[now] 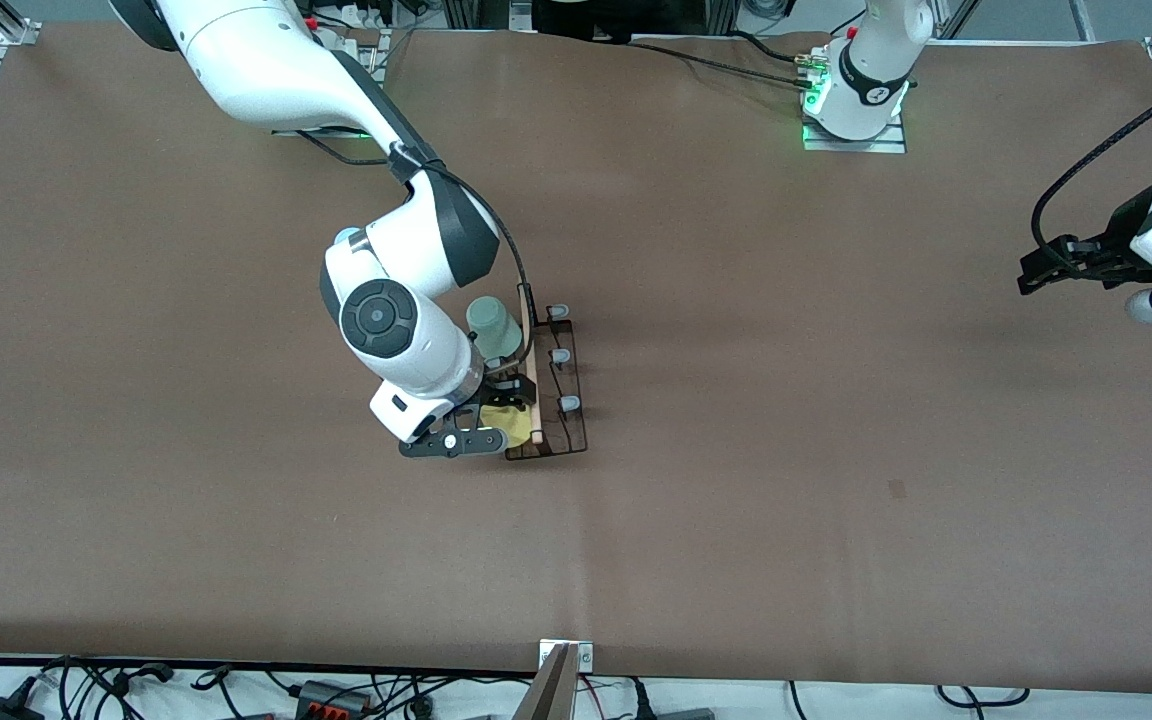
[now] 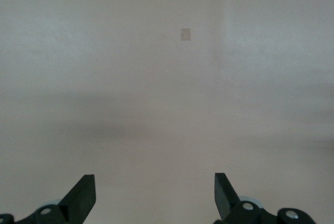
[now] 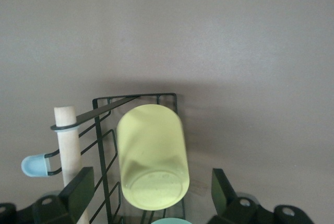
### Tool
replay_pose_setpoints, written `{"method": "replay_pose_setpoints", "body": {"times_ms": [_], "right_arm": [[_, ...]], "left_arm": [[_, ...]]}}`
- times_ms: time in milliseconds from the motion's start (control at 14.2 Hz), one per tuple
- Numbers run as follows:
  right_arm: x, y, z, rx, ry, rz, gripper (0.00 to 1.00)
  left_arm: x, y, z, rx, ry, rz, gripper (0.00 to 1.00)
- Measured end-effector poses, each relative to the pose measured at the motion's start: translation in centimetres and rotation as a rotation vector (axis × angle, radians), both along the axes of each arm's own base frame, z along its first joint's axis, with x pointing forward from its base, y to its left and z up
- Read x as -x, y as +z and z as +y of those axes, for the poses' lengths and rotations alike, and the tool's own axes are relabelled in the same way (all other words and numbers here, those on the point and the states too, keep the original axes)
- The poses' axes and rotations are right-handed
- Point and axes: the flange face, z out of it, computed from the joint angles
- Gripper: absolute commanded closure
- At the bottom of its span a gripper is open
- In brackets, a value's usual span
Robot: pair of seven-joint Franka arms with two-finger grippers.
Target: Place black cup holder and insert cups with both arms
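The black cup holder lies on the brown table, its wooden rod along one side and grey-tipped pegs bare on the side toward the left arm. A yellow cup and a mint-green cup sit upside down on pegs on the right arm's side. My right gripper is open over the yellow cup, its fingers apart from the cup on either side. The rod and a sliver of the mint cup show too. My left gripper is open and empty over bare table at its own end. The light blue cup is mostly hidden behind the right arm.
A small dark patch marks the table nearer the front camera, toward the left arm's end; it also shows in the left wrist view. Cables and plugs lie along the table's front edge. The left arm's base stands at the back.
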Motion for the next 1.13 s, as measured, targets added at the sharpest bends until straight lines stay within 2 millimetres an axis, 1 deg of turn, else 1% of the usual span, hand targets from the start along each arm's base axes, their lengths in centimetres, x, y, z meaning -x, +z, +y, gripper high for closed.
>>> {"method": "replay_pose_setpoints", "body": {"times_ms": [70,141,282,423,634,775,986,1127], "right_arm": [[-0.3,0.6,-0.5,0.003,-0.007,-0.009,0.00],[-0.7,1.3,-1.4,0.015,-0.019,-0.014,0.00],[-1.8,3.4,-4.4,0.046,-0.056,-0.019,0.00],[-2.5,6.3,-8.3,0.078,-0.073,0.004,0.00],[-3.2,11.0,-15.0,0.093,-0.061,0.021,0.00],[-3.4,13.6,-18.9,0.093,-0.054,0.016,0.00],[-3.7,16.6,-24.1,0.093,-0.109,-0.007,0.00],[-3.4,17.5,-28.4,0.099,-0.163,0.009,0.00]], "left_arm": [[0.0,0.0,0.0,0.000,0.000,0.000,0.00],[0.0,0.0,0.0,0.000,0.000,0.000,0.00],[0.0,0.0,0.0,0.000,0.000,0.000,0.00],[0.0,0.0,0.1,0.000,0.001,0.000,0.00],[0.0,0.0,0.1,0.000,0.001,0.001,0.00],[0.0,0.0,0.1,0.000,0.001,0.001,0.00],[0.0,-0.1,0.1,0.000,0.001,0.001,0.00],[0.0,-0.1,0.1,0.000,0.001,0.001,0.00]]}}
